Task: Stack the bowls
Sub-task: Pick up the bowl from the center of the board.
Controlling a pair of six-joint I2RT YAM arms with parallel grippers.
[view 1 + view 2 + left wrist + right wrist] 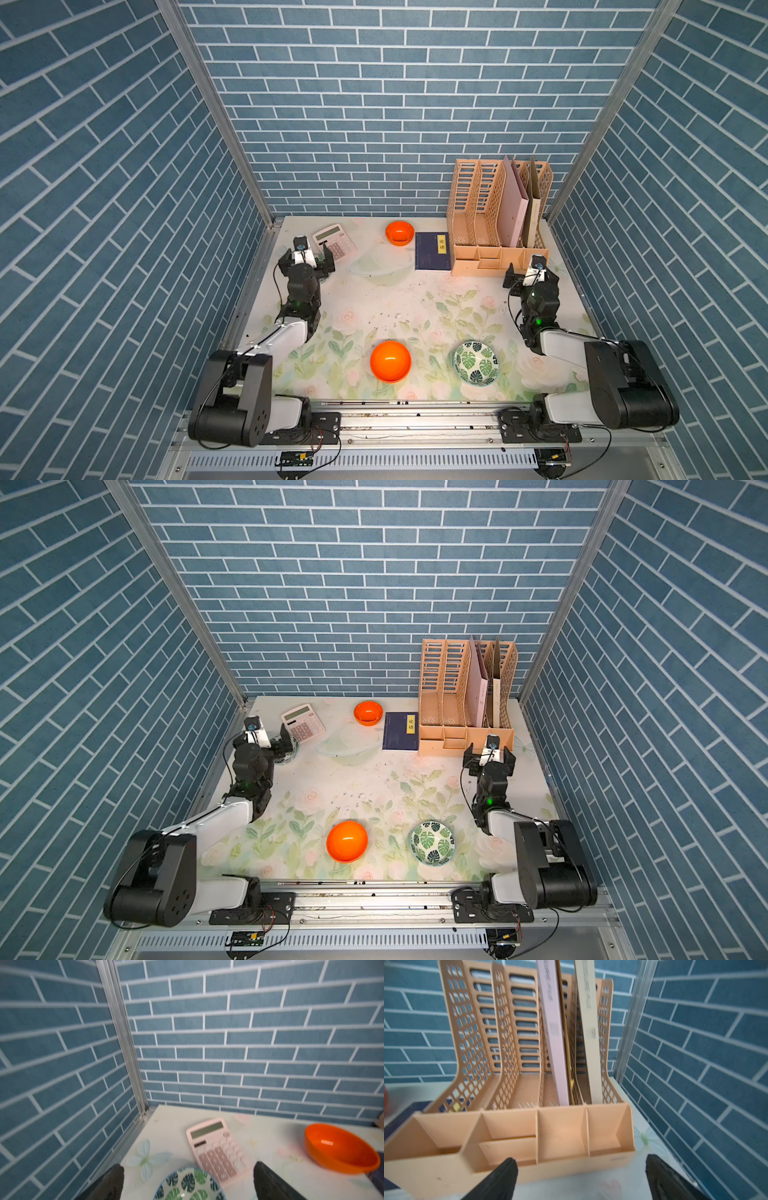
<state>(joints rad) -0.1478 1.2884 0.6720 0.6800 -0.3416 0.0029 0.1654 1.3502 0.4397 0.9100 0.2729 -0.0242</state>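
Orange bowl [390,360] sits nearest; we reach for the leaf bowl [190,1185] beside the calculator [216,1147], left tool [189,1166] wide above it, right tool [581,1159] wide; next, pinch its rim.

Black-and-white arms [286,334], green joint lights [297,304]

Both top views: high over the near edge, looking down at the whole counter [374,299] toward the back wall [407,124]. Left wrist: low, close, facing the far left corner, calculator [216,1147] shared. Right wrist: close on the file rack [562,1132], far right corner.
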